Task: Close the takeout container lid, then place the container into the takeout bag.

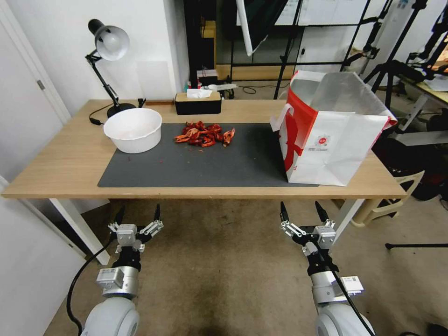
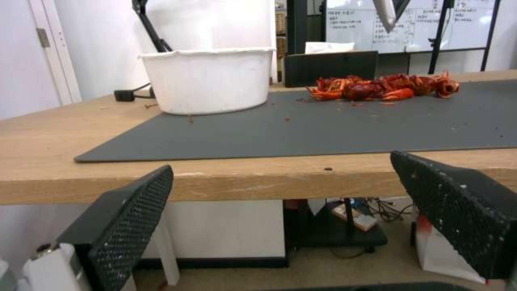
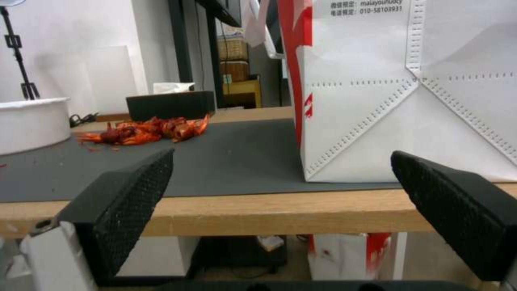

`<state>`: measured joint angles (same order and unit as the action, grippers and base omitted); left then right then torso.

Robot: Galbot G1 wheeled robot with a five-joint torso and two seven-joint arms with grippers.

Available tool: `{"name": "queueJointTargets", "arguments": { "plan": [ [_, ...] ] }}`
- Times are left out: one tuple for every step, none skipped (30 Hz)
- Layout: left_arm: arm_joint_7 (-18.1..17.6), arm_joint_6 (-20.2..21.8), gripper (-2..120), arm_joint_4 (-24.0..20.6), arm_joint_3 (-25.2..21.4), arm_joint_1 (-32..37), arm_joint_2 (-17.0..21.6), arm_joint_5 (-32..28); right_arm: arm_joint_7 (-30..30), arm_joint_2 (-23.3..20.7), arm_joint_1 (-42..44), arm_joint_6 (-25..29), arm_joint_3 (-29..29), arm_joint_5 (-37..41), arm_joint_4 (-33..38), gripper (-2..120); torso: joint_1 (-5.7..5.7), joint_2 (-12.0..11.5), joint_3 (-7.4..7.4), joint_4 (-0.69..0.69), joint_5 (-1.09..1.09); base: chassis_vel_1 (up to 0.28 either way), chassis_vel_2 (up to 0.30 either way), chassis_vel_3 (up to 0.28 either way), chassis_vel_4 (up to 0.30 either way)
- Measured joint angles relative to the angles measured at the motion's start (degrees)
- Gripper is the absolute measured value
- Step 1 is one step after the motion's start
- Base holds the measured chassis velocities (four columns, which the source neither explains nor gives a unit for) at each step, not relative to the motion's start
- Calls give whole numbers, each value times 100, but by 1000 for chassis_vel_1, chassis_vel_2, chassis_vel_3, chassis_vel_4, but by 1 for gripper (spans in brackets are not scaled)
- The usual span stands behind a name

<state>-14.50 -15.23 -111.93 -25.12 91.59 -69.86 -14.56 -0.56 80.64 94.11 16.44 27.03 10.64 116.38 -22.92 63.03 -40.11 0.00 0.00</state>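
The takeout bag [image 1: 336, 135] stands open on the right end of the table, white with a red side panel and a small round red logo; the right wrist view has its white front [image 3: 409, 89] close ahead. The takeout container is on the left of the table; its lid is out of view. My left gripper [image 1: 138, 210] hangs open below the table's front edge on the left, with nothing between its fingers [image 2: 135, 214]. My right gripper [image 1: 300, 206] is open too, below the front edge just left of the bag, and its fingers [image 3: 129, 194] are empty.
A dark grey mat [image 1: 210, 163] covers the middle of the wooden table [image 1: 56, 172]. On it sit the large white round takeout container and a pile of red crayfish [image 1: 204, 134]. A black tissue box [image 1: 198, 102] and a desk lamp [image 1: 109, 51] stand at the back.
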Motion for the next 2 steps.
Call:
{"name": "queueJointTargets", "arguments": {
  "plan": [
    [1, 0, 100, 0, 1, -1, 0, 0, -1, 0, 0, 0, 0, -1, 0, 100, 0, 0, 0, 0, 0, 0, 0, 0, 0],
    [1, 0, 100, 0, 1, -1, 1, -1, -1, 0, 0, 0, 0, -1, 0, 100, 0, 0, 0, 0, 0, 0, 0, 0, 0]
  ]
}}
